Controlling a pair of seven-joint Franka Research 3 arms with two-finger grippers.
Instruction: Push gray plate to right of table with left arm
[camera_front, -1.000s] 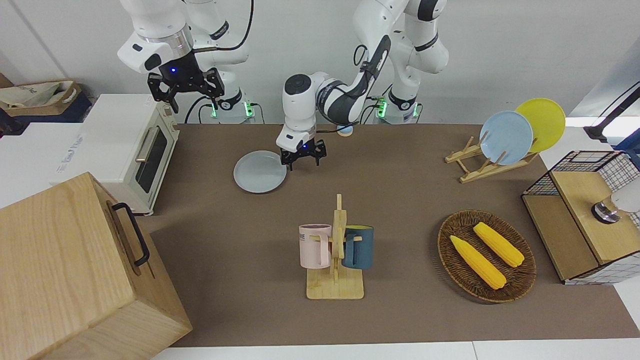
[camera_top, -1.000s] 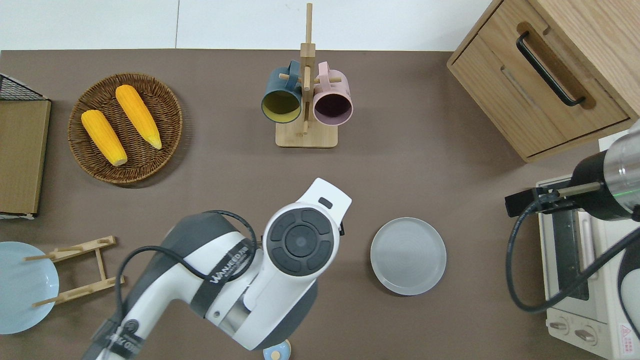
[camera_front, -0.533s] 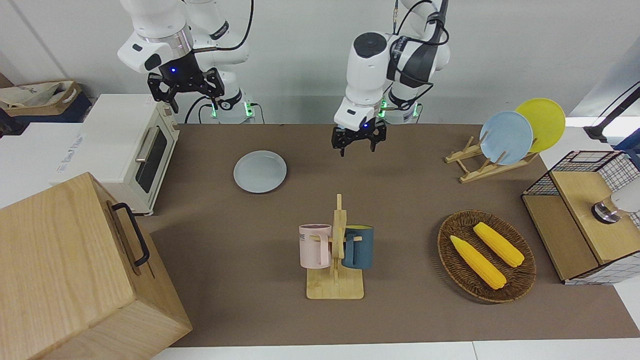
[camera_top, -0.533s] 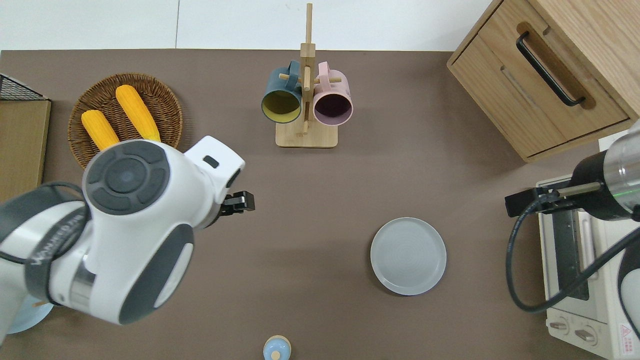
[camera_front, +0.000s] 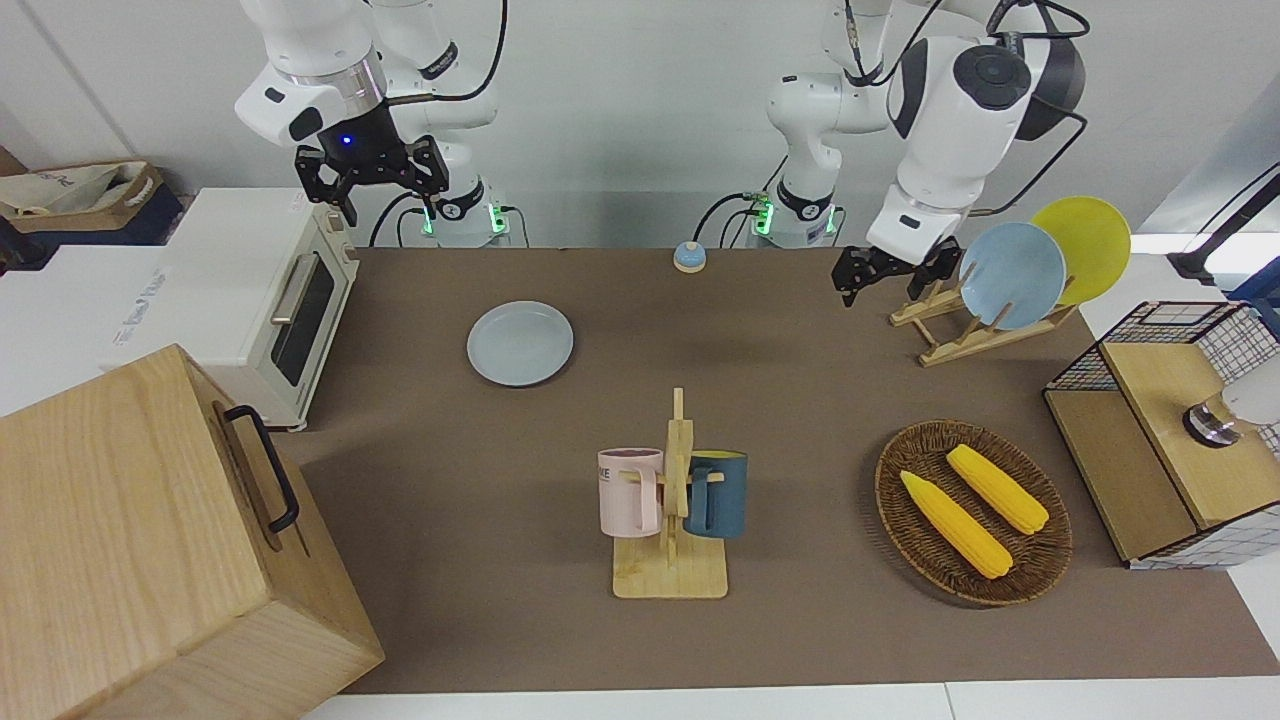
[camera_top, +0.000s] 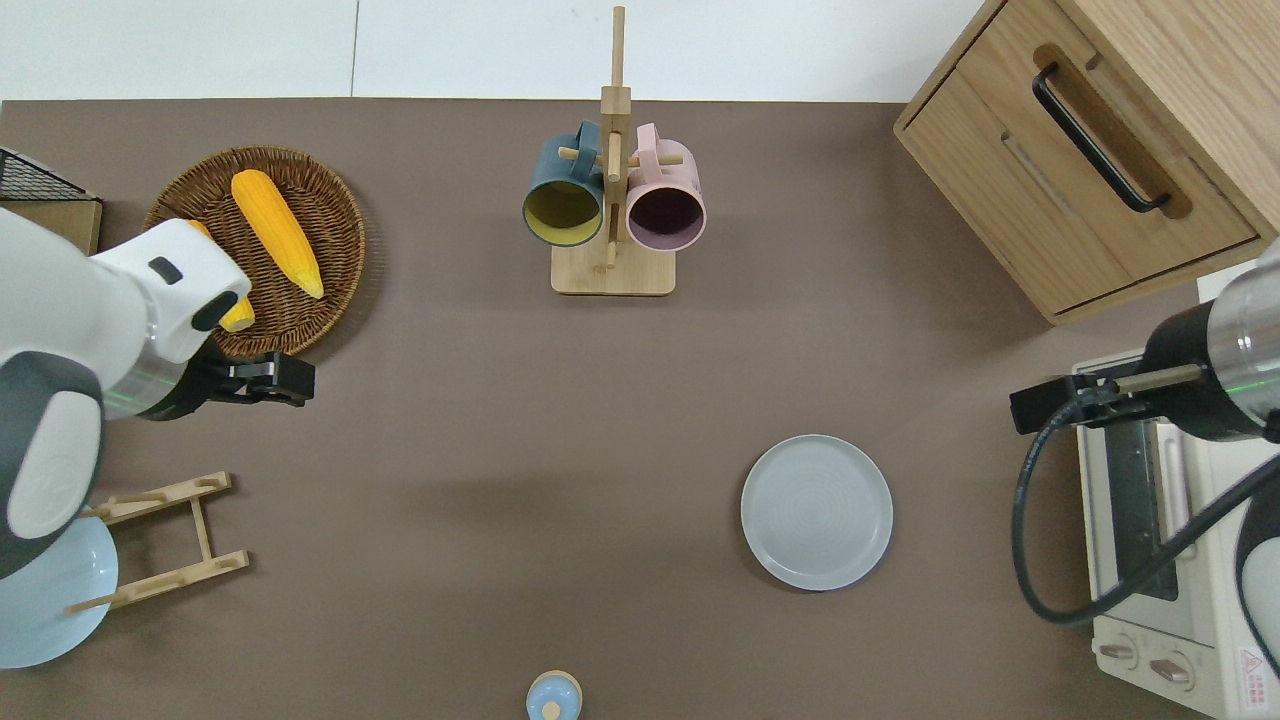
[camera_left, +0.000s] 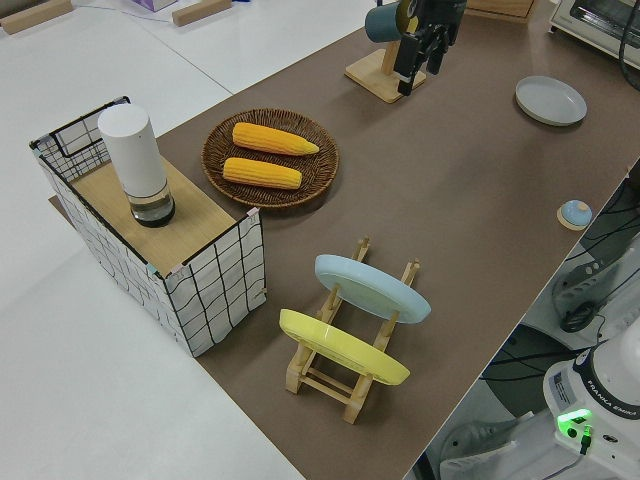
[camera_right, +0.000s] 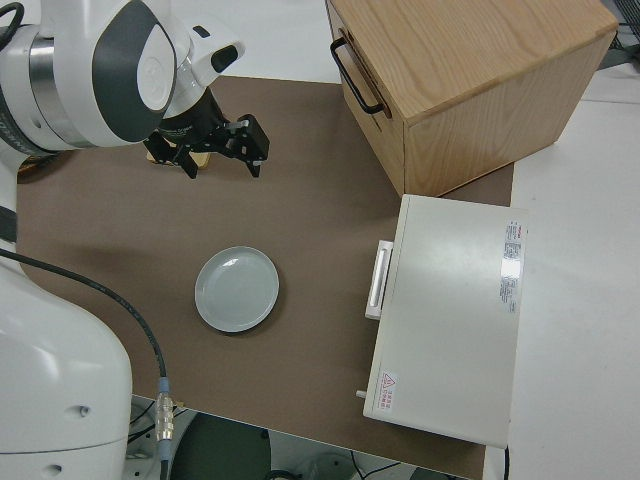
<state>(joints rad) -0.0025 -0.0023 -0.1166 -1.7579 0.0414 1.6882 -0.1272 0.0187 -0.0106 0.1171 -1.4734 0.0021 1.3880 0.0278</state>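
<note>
The gray plate (camera_front: 520, 343) lies flat on the brown table (camera_front: 800, 400), toward the right arm's end, a short way from the toaster oven. It also shows in the overhead view (camera_top: 816, 511), the left side view (camera_left: 551, 100) and the right side view (camera_right: 237, 289). My left gripper (camera_front: 891, 278) is open and empty, up in the air. In the overhead view it (camera_top: 268, 382) is over the table by the wicker basket's rim, far from the plate. My right gripper (camera_front: 372, 182) is open and parked.
A mug rack (camera_top: 612, 230) with a pink and a blue mug stands mid-table. A wicker basket (camera_top: 330, 215) holds corn. A plate rack (camera_front: 950, 335) holds a light-blue and a yellow plate. A toaster oven (camera_front: 250, 290), wooden cabinet (camera_front: 130, 540), wire basket (camera_front: 1170, 440) and small bell (camera_front: 689, 258) stand around.
My left arm has swung up and away from the gray plate's rim toward its own end of the table. The plate has stayed put. The right arm has not moved.
</note>
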